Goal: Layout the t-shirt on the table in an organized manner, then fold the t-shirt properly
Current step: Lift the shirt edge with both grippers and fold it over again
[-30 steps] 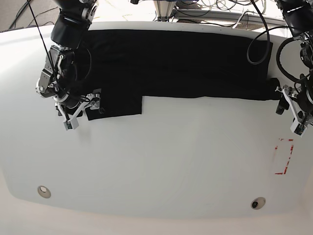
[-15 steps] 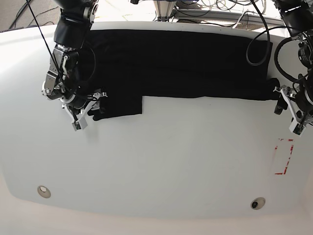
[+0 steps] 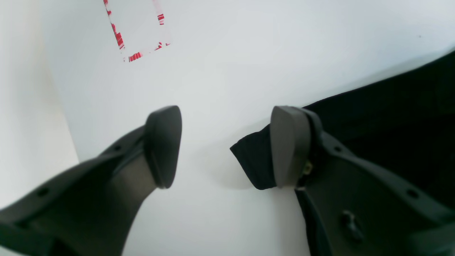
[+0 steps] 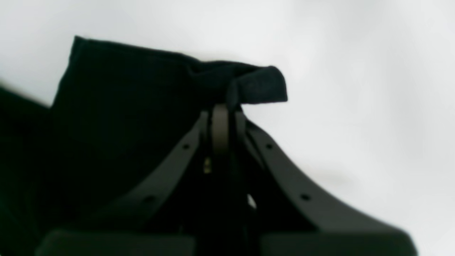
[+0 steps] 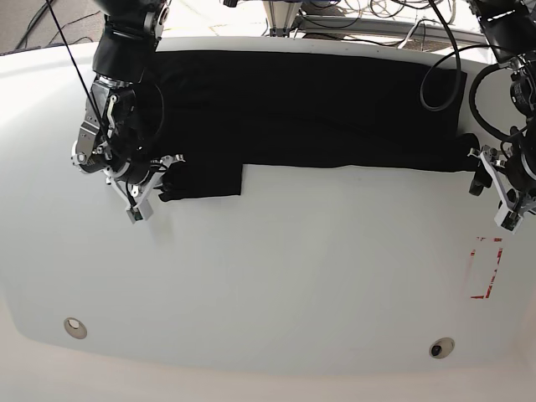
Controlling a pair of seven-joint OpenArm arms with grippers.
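Right hand (image 4: 220, 106) pinching t-shirt (image 5: 310, 109) corner — base view hides it

No words, numbers or brands can be read anywhere. The bench (image 5: 276, 276) bears only a red-outlined rectangle (image 5: 486, 268), without lettering.

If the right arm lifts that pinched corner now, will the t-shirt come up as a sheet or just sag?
Probably sag: the t-shirt is thin cloth, and its corner already curls limply over the shut right pincer. It likely slides easily on the glossy table, so the rest should drag behind. The left pincer stands open beside the other end, so nothing anchors that side.
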